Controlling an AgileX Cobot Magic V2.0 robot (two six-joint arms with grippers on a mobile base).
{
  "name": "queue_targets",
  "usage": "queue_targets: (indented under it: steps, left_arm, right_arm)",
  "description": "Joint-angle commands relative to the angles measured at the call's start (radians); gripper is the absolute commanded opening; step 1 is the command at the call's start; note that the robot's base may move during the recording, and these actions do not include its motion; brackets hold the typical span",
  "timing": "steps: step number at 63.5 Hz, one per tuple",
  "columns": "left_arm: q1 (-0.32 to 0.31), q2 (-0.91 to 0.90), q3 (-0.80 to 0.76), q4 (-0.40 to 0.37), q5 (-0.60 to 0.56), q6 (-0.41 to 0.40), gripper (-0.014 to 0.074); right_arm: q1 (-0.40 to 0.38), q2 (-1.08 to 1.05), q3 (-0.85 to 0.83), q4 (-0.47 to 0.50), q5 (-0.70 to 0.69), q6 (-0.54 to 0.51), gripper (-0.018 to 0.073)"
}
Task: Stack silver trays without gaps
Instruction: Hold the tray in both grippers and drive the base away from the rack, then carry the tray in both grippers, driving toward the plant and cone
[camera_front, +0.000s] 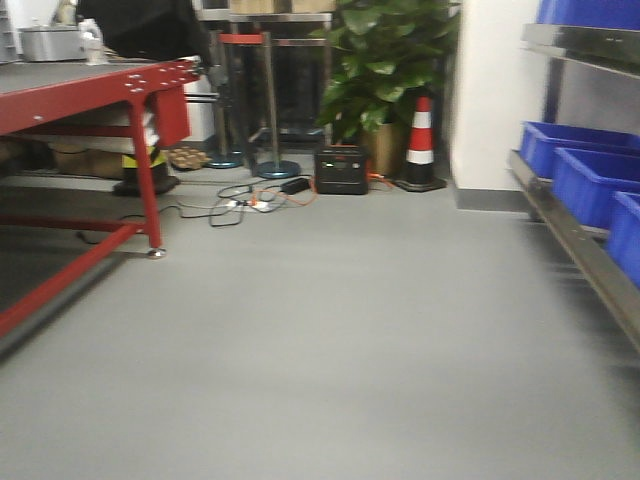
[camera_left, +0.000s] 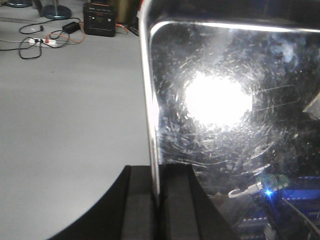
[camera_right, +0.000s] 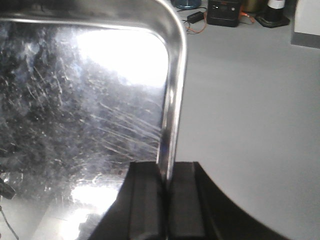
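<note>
Pinching the silver tray (camera_left: 225, 100) by its flat rim with the left fingers (camera_left: 142, 210), pressing them closed on the metal at 6 o'clock in the left wrist view. Clamping the silver tray (camera_right: 75, 100) the same way with the right fingers (camera_right: 147, 205), shut tight on a rim at 6 o'clock in the right wrist view. Catching bright glare on the scratched steel, with the grey floor (camera_left: 65, 110) lying beyond the rim. Looking ahead in the front view at a red worktop (camera_front: 90, 85) at 10 o'clock, blue bins (camera_front: 590, 170) at 3 o'clock, a traffic cone (camera_front: 421, 140) near 1 o'clock.
</note>
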Motion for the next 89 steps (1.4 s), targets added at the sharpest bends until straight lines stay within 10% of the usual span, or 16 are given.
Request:
queue_targets:
  steps: [1,89]
  left_arm:
    - [-0.022,-0.008,-0.014,-0.072,-0.082,0.008,-0.0019]
    - [-0.022,-0.008,-0.014,-0.072,-0.082,0.008,-0.0019]
  right_arm:
    - [0.021,-0.001,-0.011,0.048,-0.189,-0.013,-0.0069]
    - [0.021,-0.001,-0.011,0.048,-0.197,-0.013,-0.0069]
